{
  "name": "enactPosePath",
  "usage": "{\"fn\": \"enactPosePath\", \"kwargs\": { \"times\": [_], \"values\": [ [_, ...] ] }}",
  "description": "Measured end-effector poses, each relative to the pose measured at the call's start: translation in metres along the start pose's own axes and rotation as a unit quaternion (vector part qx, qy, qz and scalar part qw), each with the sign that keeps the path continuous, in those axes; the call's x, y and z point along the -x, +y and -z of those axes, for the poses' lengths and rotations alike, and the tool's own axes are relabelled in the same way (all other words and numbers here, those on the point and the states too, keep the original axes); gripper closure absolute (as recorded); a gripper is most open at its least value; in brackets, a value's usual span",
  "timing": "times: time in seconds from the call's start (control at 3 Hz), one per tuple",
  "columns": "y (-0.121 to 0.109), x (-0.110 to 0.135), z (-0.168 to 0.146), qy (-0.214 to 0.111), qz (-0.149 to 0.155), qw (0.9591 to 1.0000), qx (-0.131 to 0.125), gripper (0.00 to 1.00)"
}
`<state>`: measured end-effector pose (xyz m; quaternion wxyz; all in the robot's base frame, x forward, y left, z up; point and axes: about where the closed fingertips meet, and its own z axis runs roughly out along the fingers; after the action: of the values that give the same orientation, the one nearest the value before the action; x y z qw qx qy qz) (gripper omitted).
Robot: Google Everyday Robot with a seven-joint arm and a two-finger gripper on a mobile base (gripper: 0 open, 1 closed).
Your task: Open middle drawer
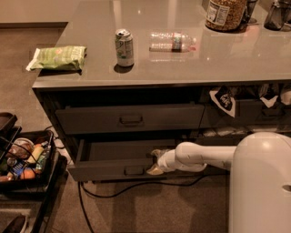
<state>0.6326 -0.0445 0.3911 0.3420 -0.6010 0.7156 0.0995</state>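
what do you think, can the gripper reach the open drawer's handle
Probably yes: the gripper sits at the front edge of the wide dark-grey middle drawer, just beside its small rectangular handle, nothing between.

green snack bag [58, 57] at the left end of the grey countertop [191, 63], soda can [124, 47] upright, clear bottle [172, 41] on its side, jar [225, 13] further back, black cable [136, 187] on the carpet, gripper [157, 162] low under the counter, just above that cable

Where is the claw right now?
Low in the camera view, the claw sits at the front edge of the pulled-out middle drawer, just right of its handle.
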Motion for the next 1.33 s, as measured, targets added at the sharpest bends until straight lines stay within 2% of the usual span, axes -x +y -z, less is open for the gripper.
{"fn": "enactPosePath", "kwargs": {
  "times": [0.33, 1.33],
  "values": [
    [0.024, -0.009, 0.004, -0.002, -0.011, 0.9999, 0.001, 0.38],
    [0.031, -0.005, 0.016, -0.002, -0.016, 0.9999, 0.0, 0.38]
  ]
}}
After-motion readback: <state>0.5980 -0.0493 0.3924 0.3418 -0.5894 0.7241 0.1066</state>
